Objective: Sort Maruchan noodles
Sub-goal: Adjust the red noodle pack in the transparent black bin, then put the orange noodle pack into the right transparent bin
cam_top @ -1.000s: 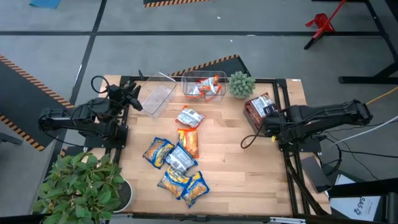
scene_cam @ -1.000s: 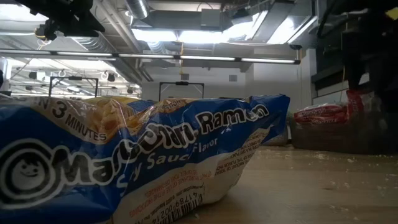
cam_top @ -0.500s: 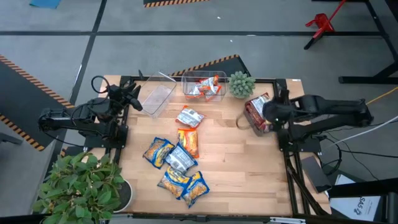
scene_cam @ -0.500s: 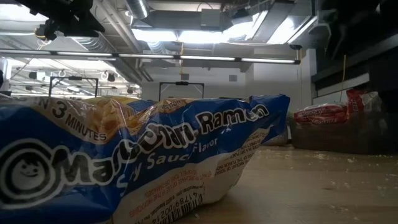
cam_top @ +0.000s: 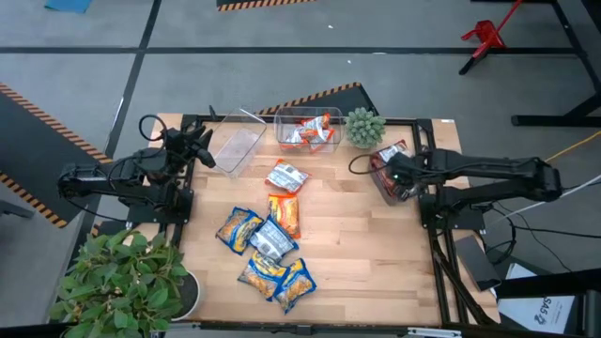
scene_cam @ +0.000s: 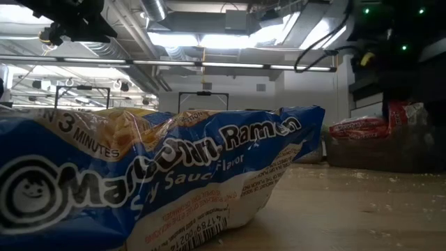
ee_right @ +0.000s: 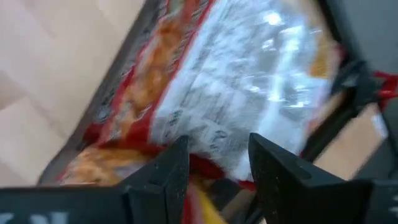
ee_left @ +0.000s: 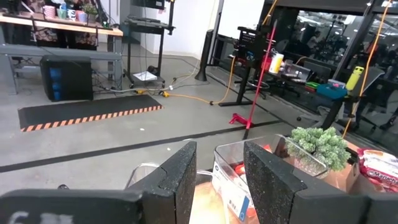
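Several Maruchan packets lie flat mid-table in the high view: a silver-and-orange one [cam_top: 286,176], an orange one [cam_top: 285,214] and yellow-and-blue ones [cam_top: 239,228] [cam_top: 296,282]. One yellow-and-blue packet [scene_cam: 160,181] fills the low view. Red packets [cam_top: 396,161] lie in the right-hand bin [cam_top: 380,183]. My right gripper [ee_right: 217,165] has closed on a red-and-silver packet [ee_right: 236,93] in that bin. My left gripper [ee_left: 217,180] waits open at the far left, beside a clear bin [cam_top: 235,148].
A middle clear bin [cam_top: 305,131] at the far edge holds a few packets. The small green spiky plant [cam_top: 364,127] stands between it and the right bin. A big leafy potted plant [cam_top: 122,282] sits at the near left corner. Bare wood [cam_top: 376,253] lies near right.
My right gripper has turned and moved a little toward the far edge, and still stands over the right-hand bin of red packets. The packets and my left arm have stayed put.
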`<state>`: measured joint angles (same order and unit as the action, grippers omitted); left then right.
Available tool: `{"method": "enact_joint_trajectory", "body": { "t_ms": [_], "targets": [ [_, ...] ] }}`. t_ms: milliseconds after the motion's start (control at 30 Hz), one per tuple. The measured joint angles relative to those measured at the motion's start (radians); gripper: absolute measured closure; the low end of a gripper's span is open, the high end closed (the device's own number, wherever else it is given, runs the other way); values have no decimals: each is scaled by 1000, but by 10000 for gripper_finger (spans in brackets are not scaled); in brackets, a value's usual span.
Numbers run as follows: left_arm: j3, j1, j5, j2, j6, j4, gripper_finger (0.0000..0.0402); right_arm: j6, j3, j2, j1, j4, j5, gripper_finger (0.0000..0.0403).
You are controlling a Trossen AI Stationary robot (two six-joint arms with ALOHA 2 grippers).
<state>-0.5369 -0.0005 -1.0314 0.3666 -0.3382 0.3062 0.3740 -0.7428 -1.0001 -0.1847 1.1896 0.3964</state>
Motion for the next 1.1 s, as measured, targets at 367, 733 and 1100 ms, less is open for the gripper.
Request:
{"method": "enact_joint_trajectory", "body": {
  "t_ms": [367, 733, 1100],
  "targets": [
    [0, 0, 0, 0, 7, 0, 274, -4, -111, -11, 1, 97, -210, 254],
    [0, 0, 32, 0, -1, 0, 274, -48, -274, -12, 2, -272, -348, 254],
    [0, 0, 146, 0, -3, 0, 274, -164, -243, -303, 2, -838, -472, 223]
  ]
}}
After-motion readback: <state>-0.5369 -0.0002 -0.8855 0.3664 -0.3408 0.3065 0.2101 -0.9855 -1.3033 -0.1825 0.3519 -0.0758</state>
